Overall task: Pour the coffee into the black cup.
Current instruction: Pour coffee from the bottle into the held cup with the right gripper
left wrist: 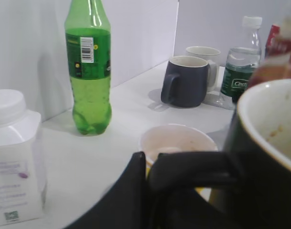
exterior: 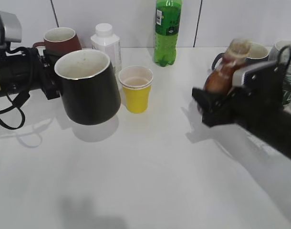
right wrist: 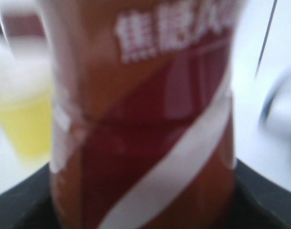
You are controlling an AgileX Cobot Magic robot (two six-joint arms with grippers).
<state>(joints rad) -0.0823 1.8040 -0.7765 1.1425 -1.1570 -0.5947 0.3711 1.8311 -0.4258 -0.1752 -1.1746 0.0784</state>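
Black and glossy, the cup hung above the table on the left, tilted with its pale mouth up, the left claw clenched on its handle. On the right, the right claw grasped the coffee bottle, lifted and leaning right, well apart from the cup. Between them stood a yellow cup. Farther back stood a green bottle, a white bottle and a maroon mug.
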